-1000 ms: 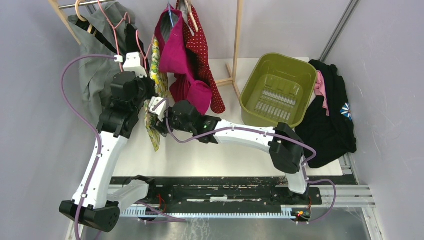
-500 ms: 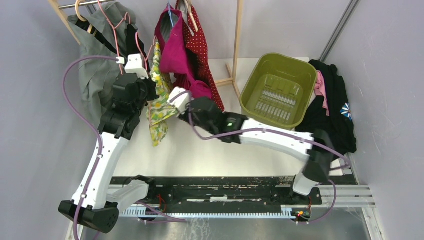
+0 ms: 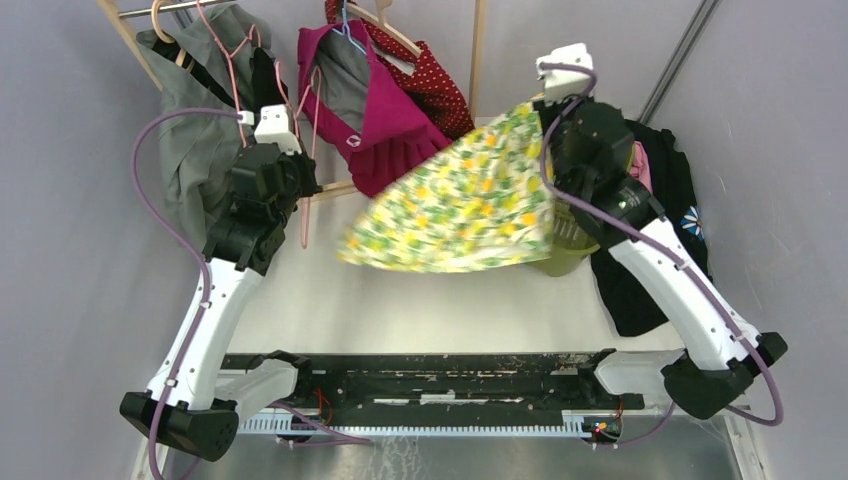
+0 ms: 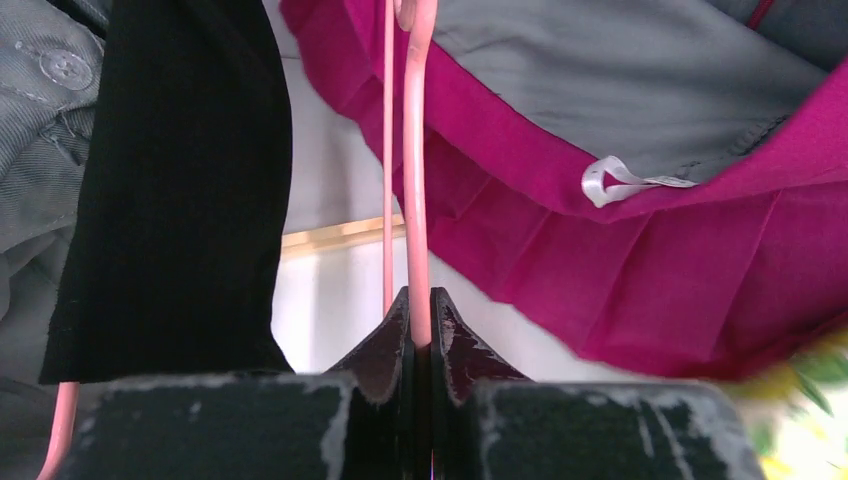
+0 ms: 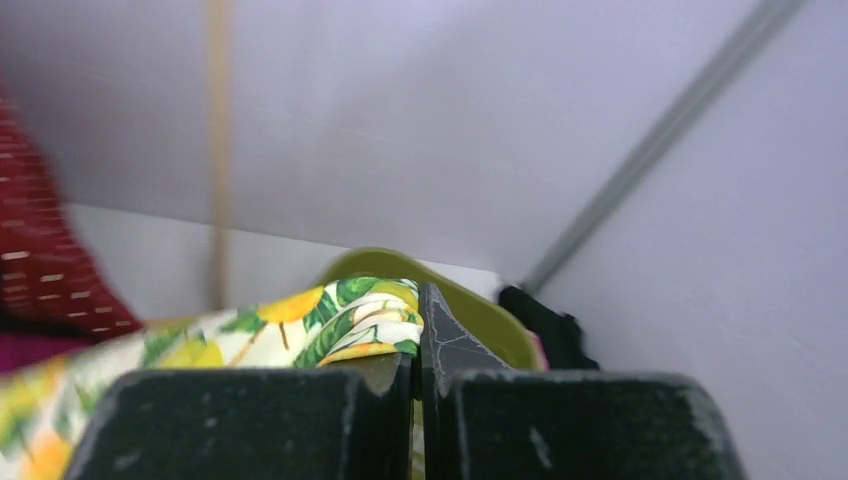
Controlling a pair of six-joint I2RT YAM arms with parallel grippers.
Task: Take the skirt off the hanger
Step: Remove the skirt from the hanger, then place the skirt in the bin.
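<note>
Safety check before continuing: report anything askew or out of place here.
A black garment lies heaped over the right edge of the table, beside the green basket rather than in it. The magenta garment hangs skewed.

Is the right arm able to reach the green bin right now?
Likely yes. The right gripper, shut on the skirt, hangs just above the bin with nothing between them except the draping skirt.

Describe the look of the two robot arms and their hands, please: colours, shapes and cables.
Both the left arm and the right arm have white tube-like links between bulky black joints, with a thin purple cable looping along each. A small white box sits at each wrist. The left hand and right hand have black wedge-shaped fingers, scuffed pale near the edges.
</note>
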